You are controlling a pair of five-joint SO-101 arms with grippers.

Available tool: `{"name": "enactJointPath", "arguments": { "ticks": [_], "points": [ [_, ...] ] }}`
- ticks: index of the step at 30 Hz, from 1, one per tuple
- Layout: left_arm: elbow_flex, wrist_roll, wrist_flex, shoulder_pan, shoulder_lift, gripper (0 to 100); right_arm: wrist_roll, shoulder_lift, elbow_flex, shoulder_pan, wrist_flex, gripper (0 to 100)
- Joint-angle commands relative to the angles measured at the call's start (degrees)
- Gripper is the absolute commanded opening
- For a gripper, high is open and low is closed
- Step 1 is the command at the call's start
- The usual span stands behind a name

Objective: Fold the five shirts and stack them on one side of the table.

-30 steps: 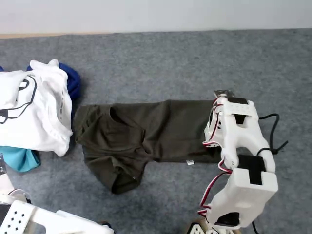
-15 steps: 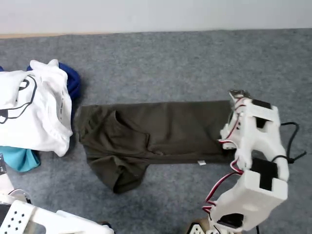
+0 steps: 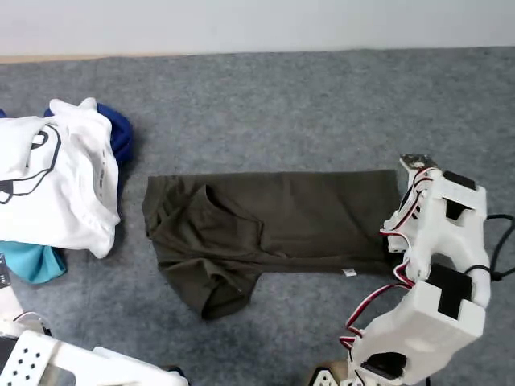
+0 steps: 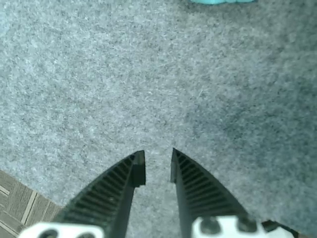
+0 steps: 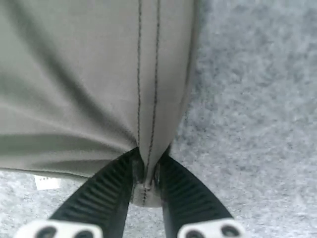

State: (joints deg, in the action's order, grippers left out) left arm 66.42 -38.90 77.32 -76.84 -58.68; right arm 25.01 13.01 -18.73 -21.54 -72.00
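1. The right gripper [image 5: 144, 168] is pinching the hem of the olive shirt [image 3: 273, 217] at the stitched seam; the bite looks shallow, so pull slowly and low
2. That shirt lies stretched across the middle of the grey mat [image 3: 282, 104], its far end bunched; drag only enough to flatten it
3. The left gripper [image 4: 157, 166], slightly parted and empty over bare mat, could pin that bunched end
4. The white shirt [image 3: 56, 181] sits near that end; avoid snagging it
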Motion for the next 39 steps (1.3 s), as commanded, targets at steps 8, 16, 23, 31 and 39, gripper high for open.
{"name": "enactJointPath", "arguments": {
  "ticks": [8,16,23,31,39],
  "points": [
    [-0.2,-0.4,-0.9,0.3,-0.8,10,0.6,-16.4,3.3,-0.2,-5.3,26.3],
    [-0.2,-0.4,-0.6,0.2,-0.8,10,3.0,-26.5,3.2,12.3,-13.9,26.3],
    [-0.5,-0.4,-1.0,-0.2,-0.8,10,2.6,-29.3,3.0,31.3,-20.1,23.7],
    [-0.4,-0.2,-1.5,-3.9,-0.8,10,2.6,-29.2,2.9,49.5,-18.9,2.4],
    [-0.1,-0.2,-6.6,-7.6,-0.8,10,3.9,-29.2,2.8,67.3,-17.8,20.9]
  ]
}}
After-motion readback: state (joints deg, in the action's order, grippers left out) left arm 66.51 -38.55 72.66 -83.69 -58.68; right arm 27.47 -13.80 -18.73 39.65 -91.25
